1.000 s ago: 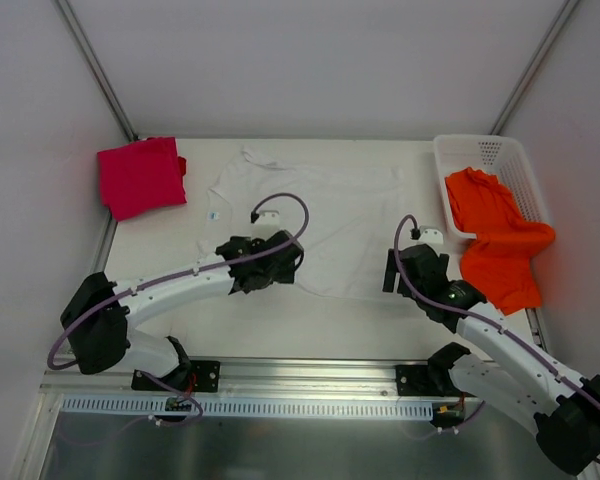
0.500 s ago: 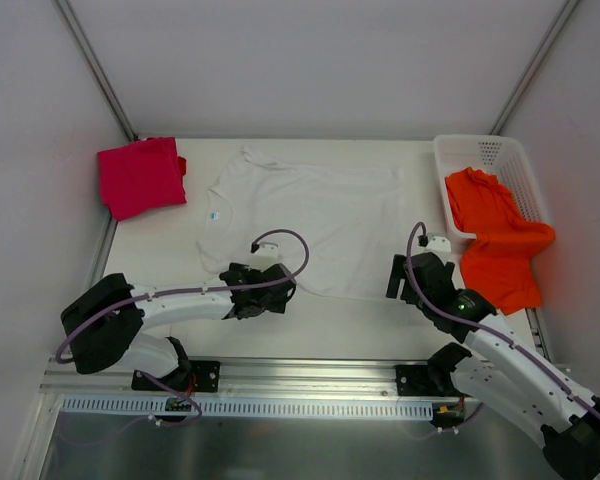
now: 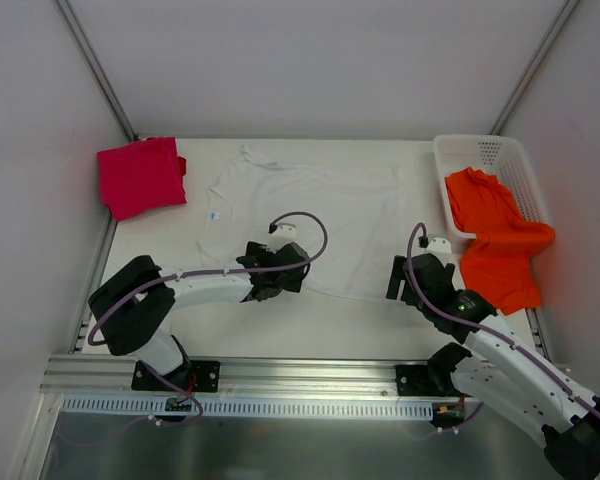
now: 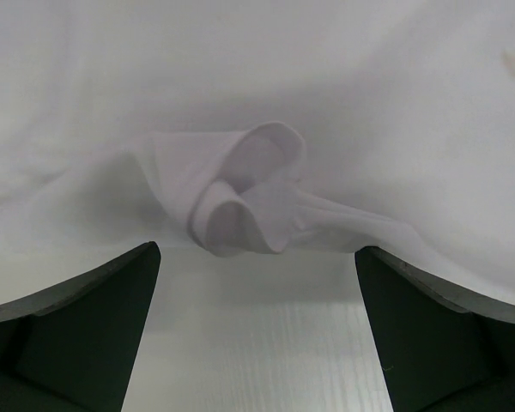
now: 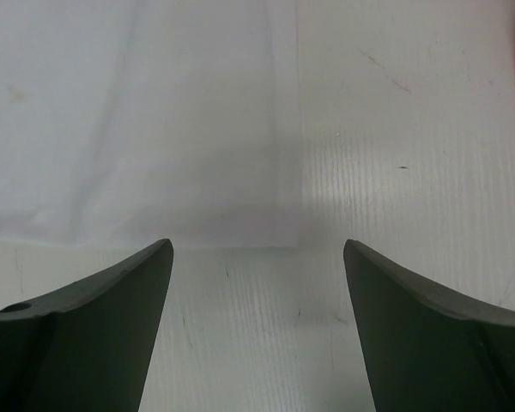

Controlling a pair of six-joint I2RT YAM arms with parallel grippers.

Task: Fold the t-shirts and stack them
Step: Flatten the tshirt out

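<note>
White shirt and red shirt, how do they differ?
The white shirt lies spread out in the middle of the table; the red shirt is folded small at its far left corner. The white shirt covers far more of it than the red shirt. Both lie on it.

Left arm [image 3: 210, 283] and right arm [image 3: 505, 340]: white link shells, black joint housings, a purple cable [image 3: 302, 213] looping along each, black base brackets [image 3: 175, 375], a white connector block [image 3: 283, 230] atop each wrist, small green light [image 3: 460, 307] on the right; left gripper [image 4: 256, 249] and right gripper [image 5: 257, 243] carry dark matte wedge-shaped fingers [image 4: 77, 335].
</note>
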